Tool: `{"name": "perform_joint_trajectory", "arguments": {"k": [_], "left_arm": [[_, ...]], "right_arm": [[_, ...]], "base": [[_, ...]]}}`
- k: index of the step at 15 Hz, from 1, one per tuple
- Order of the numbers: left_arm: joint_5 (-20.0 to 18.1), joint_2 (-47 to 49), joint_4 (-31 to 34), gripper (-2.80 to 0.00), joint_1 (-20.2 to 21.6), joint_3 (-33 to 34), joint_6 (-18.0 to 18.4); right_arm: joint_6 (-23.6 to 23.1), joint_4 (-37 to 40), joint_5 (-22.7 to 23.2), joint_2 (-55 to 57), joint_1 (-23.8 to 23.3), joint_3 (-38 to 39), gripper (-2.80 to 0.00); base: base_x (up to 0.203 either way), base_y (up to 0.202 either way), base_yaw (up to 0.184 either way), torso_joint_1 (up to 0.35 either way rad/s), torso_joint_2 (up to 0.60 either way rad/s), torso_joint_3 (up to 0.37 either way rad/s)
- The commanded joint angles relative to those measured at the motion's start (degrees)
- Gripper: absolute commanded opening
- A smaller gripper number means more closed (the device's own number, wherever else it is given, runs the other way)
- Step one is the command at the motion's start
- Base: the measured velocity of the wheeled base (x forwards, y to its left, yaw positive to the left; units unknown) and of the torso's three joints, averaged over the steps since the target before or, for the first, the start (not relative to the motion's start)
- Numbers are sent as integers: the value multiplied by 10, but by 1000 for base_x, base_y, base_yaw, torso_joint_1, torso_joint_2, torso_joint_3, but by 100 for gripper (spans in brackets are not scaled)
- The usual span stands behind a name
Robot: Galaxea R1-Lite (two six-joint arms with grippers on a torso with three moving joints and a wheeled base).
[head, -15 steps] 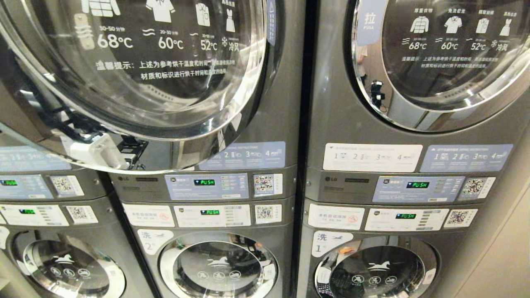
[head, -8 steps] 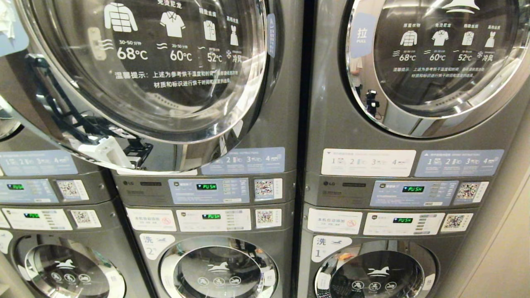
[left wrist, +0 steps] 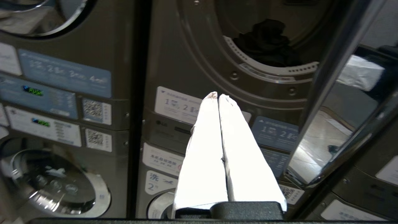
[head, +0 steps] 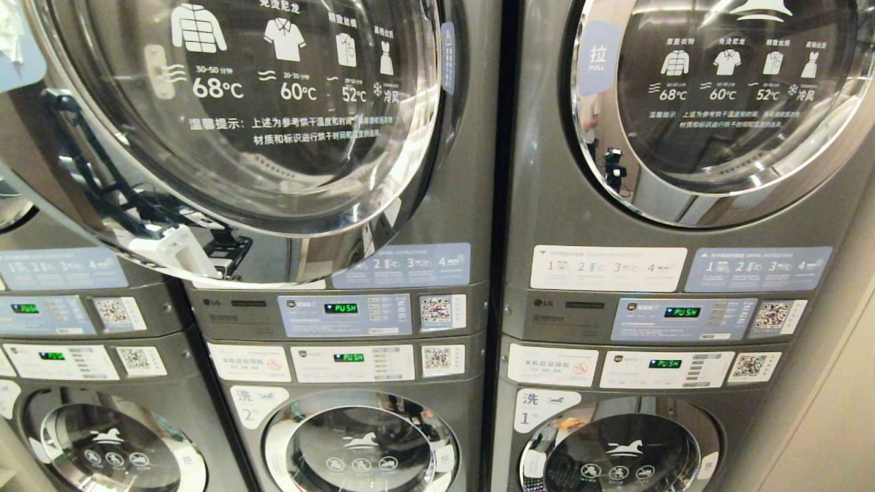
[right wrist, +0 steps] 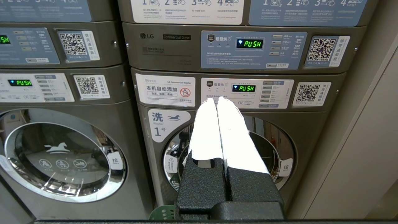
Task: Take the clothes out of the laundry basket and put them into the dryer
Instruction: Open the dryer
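A bank of stacked machines fills the wall, and the middle dryer's door hangs swung open toward the robot. The left wrist view shows what the head view cannot: past that door's edge, the open dryer with dark clothes already lying at the drum's front lip, up beyond the left claw. This claw is pinched shut with nothing in it. The right claw, also closed and empty, faces washer 1. Only a green sliver, perhaps the laundry basket, peeks below it, so the left arm looks nearer the drum.
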Motion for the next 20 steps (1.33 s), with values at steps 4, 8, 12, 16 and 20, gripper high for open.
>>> {"name": "perform_joint_trajectory", "arguments": {"k": [4,8,12,16,20], "left_arm": [[-218,-9,-74,-280,32,40,-4],[-256,8,-147,-280,33,67,-31],[-252,27,-163,-280,61,62,-21],[-254,28,-162,-280,110,62,-13],[-284,80,-165,-280,99,30,-10]], "right_arm": [[0,0,0,0,0,0,-280],[0,0,0,0,0,0,-280],[0,0,0,-1,0,0,-280],[0,0,0,-1,0,0,-280],[0,0,0,0,0,0,-280]], "base": [[0,0,0,0,0,0],[0,0,0,0,0,0],[0,0,0,0,0,0],[0,0,0,0,0,0],[0,0,0,0,0,0]]}}
